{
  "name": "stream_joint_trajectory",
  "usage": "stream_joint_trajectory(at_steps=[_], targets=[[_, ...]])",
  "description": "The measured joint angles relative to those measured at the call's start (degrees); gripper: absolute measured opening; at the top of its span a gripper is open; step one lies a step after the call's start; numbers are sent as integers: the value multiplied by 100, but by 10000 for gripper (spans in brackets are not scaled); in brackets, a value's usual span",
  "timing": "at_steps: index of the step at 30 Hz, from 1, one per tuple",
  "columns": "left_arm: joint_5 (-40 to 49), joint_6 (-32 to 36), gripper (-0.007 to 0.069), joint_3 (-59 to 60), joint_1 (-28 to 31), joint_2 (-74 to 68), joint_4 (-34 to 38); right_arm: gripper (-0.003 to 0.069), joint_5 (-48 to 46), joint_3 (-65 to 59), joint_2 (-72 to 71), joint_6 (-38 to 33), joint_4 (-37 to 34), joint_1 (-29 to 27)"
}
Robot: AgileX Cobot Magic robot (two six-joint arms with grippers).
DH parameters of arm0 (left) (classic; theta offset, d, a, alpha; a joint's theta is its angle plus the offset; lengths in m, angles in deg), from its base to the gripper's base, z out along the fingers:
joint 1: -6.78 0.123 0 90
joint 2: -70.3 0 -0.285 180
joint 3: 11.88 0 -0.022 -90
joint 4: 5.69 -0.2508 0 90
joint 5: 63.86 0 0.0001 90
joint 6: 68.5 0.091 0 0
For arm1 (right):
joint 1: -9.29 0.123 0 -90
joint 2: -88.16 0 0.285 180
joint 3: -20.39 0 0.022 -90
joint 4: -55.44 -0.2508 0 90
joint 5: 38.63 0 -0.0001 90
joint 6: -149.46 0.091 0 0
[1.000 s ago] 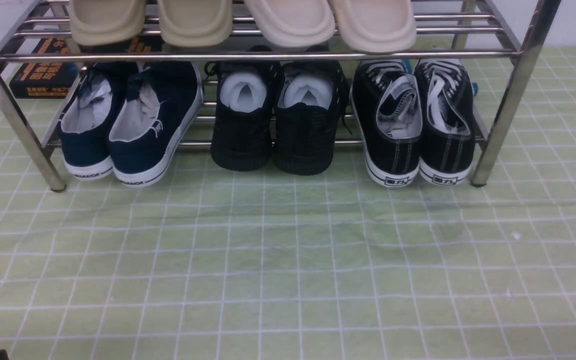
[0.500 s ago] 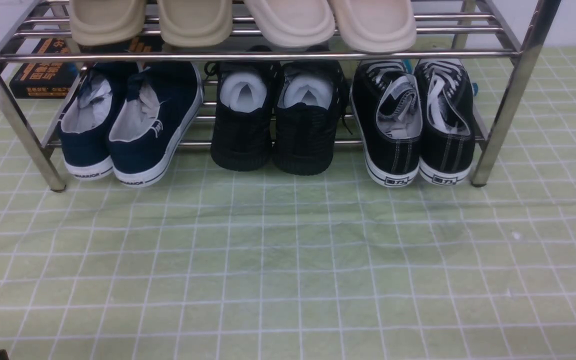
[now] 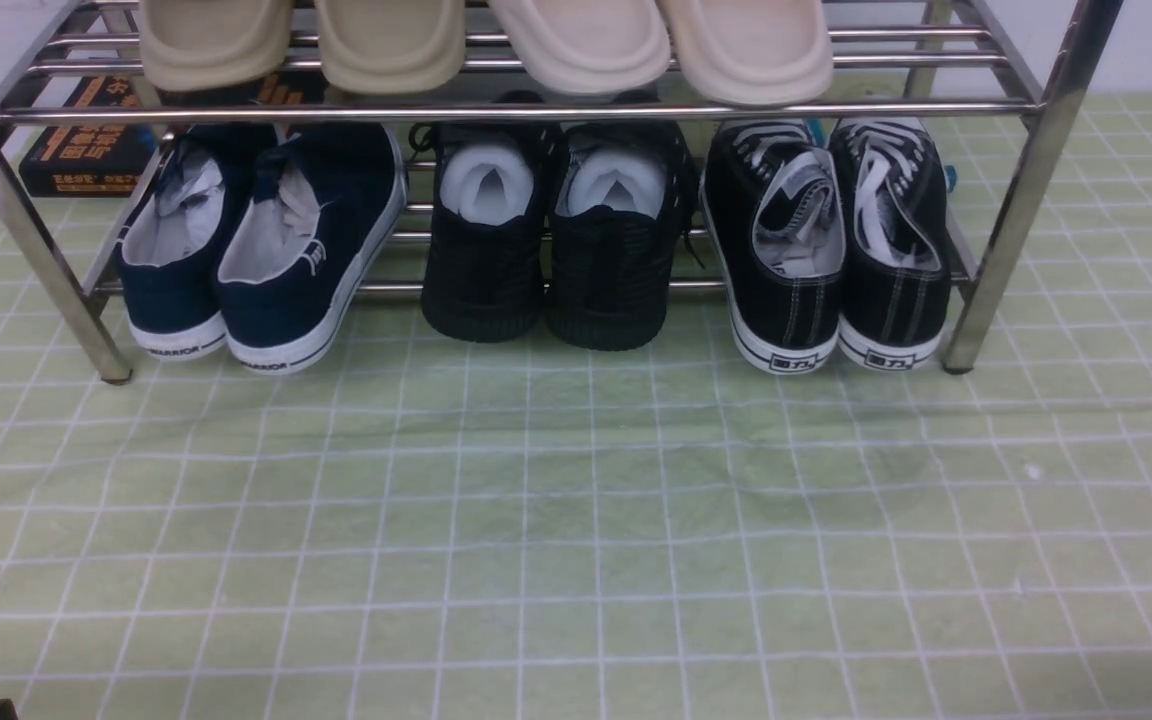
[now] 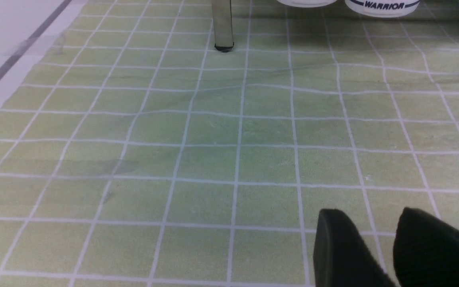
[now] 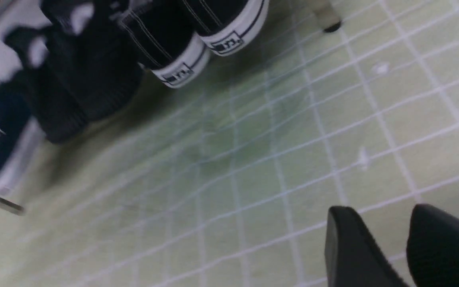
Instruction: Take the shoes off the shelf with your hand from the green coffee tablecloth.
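**Shoes on shelf, both grippers empty**

Right gripper [image 5: 381, 213]: jaws parted by a modest gap, nothing between them, low over the green coffee tablecloth [image 3: 576, 520]. The shoes [image 3: 836, 250] sit well ahead of it, heels toward it, on the lower tier of the shelf [image 3: 1026, 180], just inside the right leg. Left gripper [image 4: 371, 215]: likewise parted and empty, with the navy pair [image 3: 256, 250] well ahead.
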State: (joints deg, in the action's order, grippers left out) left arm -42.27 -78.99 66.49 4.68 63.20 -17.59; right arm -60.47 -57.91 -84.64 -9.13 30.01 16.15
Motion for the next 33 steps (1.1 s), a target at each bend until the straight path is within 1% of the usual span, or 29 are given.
stream_joint_trajectory(at_steps=[3, 13, 17, 19, 21, 22, 23, 24, 25, 28, 29, 30, 31, 33], targets=[[0, 0, 239, 0, 0, 0, 0, 237, 13, -18, 0, 114, -471, 0], [5, 0, 239, 0, 0, 0, 0, 237, 53, -24, 0, 136, -672, 0], [5, 0, 239, 0, 0, 0, 0, 229, 16, 548, 0, -444, -571, 0], [5, 0, 239, 0, 0, 0, 0, 206, -1, 895, 59, -666, -411, 0], [5, 0, 239, 0, 0, 0, 0, 132, -218, 1622, 498, -1009, 69, 0], [5, 0, 239, 0, 0, 0, 0, 119, -252, 1679, 546, -1035, 116, 0], [5, 0, 239, 0, 0, 0, 0, 66, -697, 2178, 1061, -1249, 583, 0], [5, 0, 239, 0, 0, 0, 0, 59, -757, 2178, 1125, -1249, 583, 0], [5, 0, 239, 0, 0, 0, 0, 15, -1315, 2586, 1688, -1382, 1000, 0], [5, 0, 239, 0, 0, 0, 0, -13, -2317, 3280, 2886, -1464, 1657, 0], [5, 0, 239, 0, 0, 0, 0, -13, -2374, 3318, 2968, -1470, 1684, 0], [5, 0, 239, 0, 0, 0, 0, -13, -2720, 3626, 3623, -1483, 1816, 0], [5, 0, 239, 0, 0, 0, 0, -13, -2753, 3665, 3704, -1489, 1833, 0], [5, 0, 239, 0, 0, 0, 0, -11, -3038, 4117, 4688, -1696, 1770, 0]])
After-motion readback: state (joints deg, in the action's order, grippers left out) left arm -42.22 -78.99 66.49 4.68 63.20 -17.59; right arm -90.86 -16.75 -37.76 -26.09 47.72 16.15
